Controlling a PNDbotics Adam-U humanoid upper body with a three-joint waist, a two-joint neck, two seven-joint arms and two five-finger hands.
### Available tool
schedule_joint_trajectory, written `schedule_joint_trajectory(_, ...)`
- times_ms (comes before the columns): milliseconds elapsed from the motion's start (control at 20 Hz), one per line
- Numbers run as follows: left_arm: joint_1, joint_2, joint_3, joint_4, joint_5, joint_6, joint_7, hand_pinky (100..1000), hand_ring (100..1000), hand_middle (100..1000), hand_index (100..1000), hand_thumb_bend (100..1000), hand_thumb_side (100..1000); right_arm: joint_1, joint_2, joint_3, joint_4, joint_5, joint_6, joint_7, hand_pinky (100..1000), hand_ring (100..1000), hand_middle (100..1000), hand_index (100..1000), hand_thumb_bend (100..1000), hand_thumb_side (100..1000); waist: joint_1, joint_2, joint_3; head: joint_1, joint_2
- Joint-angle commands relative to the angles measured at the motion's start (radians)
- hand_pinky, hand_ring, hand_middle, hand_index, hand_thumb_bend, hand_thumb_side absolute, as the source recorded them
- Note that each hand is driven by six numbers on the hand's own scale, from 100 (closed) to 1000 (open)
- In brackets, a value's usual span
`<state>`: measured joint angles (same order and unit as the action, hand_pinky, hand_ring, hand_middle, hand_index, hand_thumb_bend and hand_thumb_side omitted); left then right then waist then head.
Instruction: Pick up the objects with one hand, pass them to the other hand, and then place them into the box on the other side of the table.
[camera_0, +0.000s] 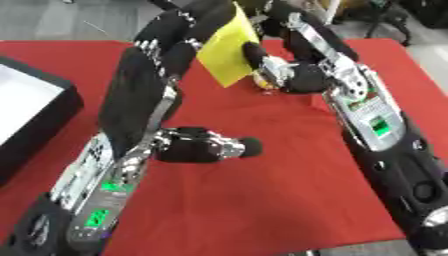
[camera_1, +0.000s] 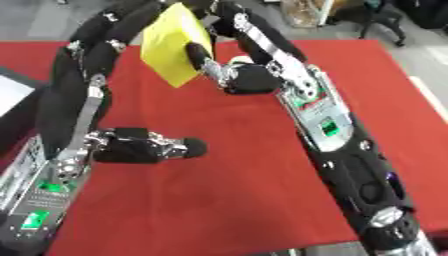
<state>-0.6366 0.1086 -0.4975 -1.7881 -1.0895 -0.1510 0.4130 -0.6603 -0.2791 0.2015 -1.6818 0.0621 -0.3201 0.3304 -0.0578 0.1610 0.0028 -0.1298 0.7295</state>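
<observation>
A chunky yellow block (camera_0: 226, 50) hangs tilted above the far middle of the red table (camera_0: 262, 200), between my two hands. My right hand (camera_0: 302, 40) comes in from the right, with its thumb (camera_0: 267, 62) against the block's right face and its fingers curled behind the top edge. My left hand (camera_0: 140, 95) shows its back. Its fingers (camera_0: 171, 30) reach up along the block's left and top edge, and its thumb (camera_0: 214, 147) sticks out far below, away from the block. A black box with a white inside (camera_0: 26, 110) stands at the left edge.
A small orange and pale thing (camera_0: 262, 84) lies on the cloth just under my right thumb. Both forearms cross the table from the lower corners. Chair legs and grey floor show beyond the far edge.
</observation>
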Motion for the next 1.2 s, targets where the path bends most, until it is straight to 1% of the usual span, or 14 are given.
schedule_joint_trajectory(50,-0.023,-0.015,0.002,0.008,-0.056,0.020,0.034,801,776,809,932,1000,256,-0.015,-0.003,0.000,-0.025,-0.020,0.016,0.008,640,345,120,835,100,529,0.000,-0.016,-0.002,0.002,0.002)
schedule_joint_trajectory(400,-0.020,-0.017,0.006,0.039,-0.123,0.059,0.056,799,773,804,931,1000,205,-0.015,-0.003,0.000,-0.030,-0.038,0.033,0.014,638,344,120,833,100,529,-0.003,-0.016,-0.002,0.002,0.003)
schedule_joint_trajectory(750,-0.013,-0.016,0.021,0.069,-0.166,0.103,0.077,788,762,794,924,999,191,-0.013,-0.004,0.002,-0.033,-0.052,0.042,0.019,638,343,119,833,100,529,-0.005,-0.018,-0.001,0.001,0.004)
schedule_joint_trajectory(1050,-0.010,-0.022,0.032,0.095,-0.162,0.119,0.096,761,734,767,903,887,207,-0.013,-0.005,0.003,-0.033,-0.055,0.044,0.022,638,343,119,832,100,527,-0.007,-0.018,0.000,0.000,0.004)
schedule_joint_trajectory(1100,-0.012,-0.024,0.034,0.098,-0.159,0.120,0.101,750,723,755,894,854,207,-0.013,-0.004,0.003,-0.034,-0.056,0.044,0.022,638,343,119,832,100,527,-0.008,-0.018,0.000,0.000,0.004)
schedule_joint_trajectory(1200,-0.016,-0.028,0.038,0.103,-0.153,0.121,0.114,739,711,744,882,835,200,-0.013,-0.003,0.003,-0.034,-0.057,0.044,0.022,637,343,119,832,100,527,-0.009,-0.017,0.000,0.001,0.005)
